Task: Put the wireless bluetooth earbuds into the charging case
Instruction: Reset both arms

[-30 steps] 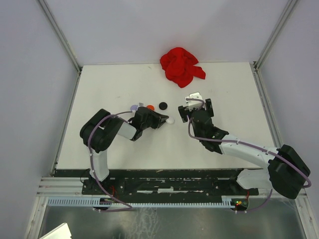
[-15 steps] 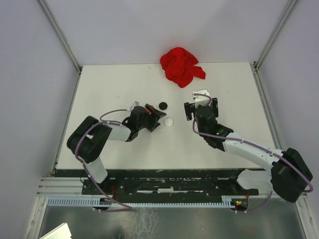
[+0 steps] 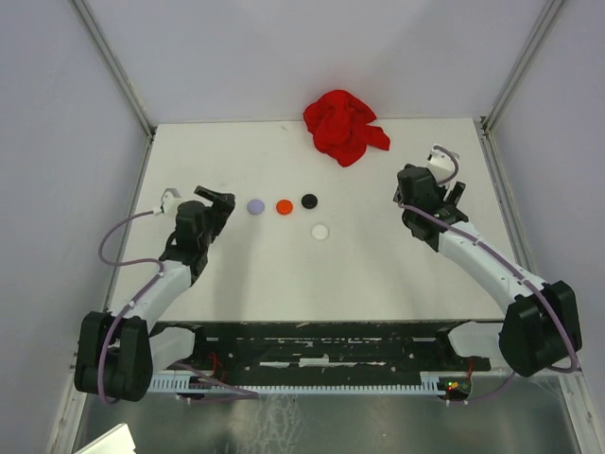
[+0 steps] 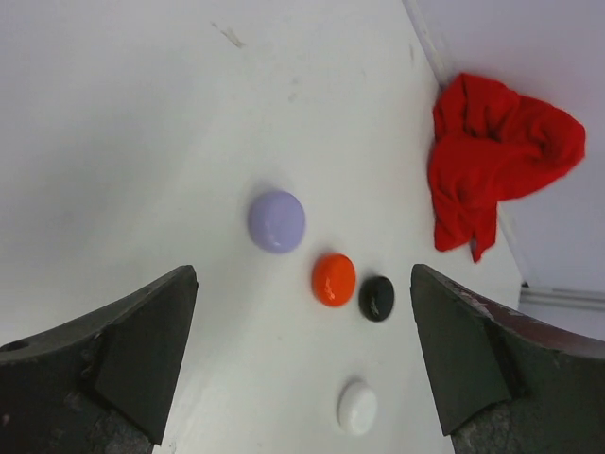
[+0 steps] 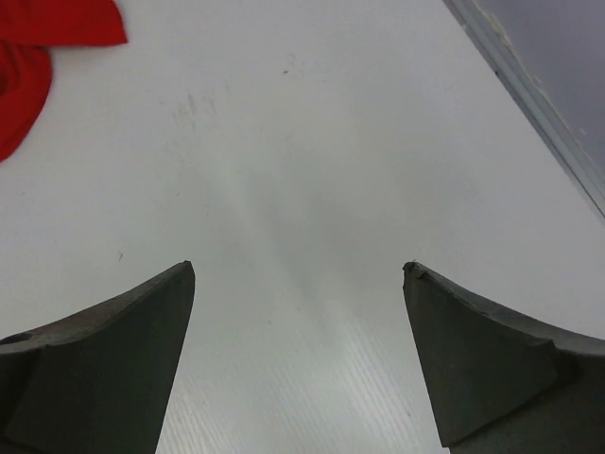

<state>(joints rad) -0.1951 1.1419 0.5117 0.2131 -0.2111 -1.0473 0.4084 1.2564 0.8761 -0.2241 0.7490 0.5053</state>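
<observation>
- Both arms have been swung back and outward in the last half second. The left claw [image 3: 216, 208], parked right by the discs before, is now out near the left side of the desk [image 3: 378, 274]. The right claw [image 3: 430, 184] has been pulled from mid-desk toward the right edge.
- The lilac disc [image 3: 255, 205] and orange disc [image 3: 284, 206], hidden under the left arm earlier, are uncovered now. The black disc [image 3: 309, 200] and white disc [image 3: 320, 231] haven't been shifted.
- Lilac, orange and black are lined up in a short row, close but not touching. The white one is set apart, a bit nearer the arm bases.
- No earbuds can be made out in any view, and whether they're tucked inside the discs can't be told.
- The left claw is spread wide with nothing between its fingers [image 4: 132, 350], and it's pointed at the discs from well away.
- The right claw is spread wide and empty too, with only bare desk framed.
- A red cloth [image 3: 345, 126] is crumpled at the far edge.
</observation>
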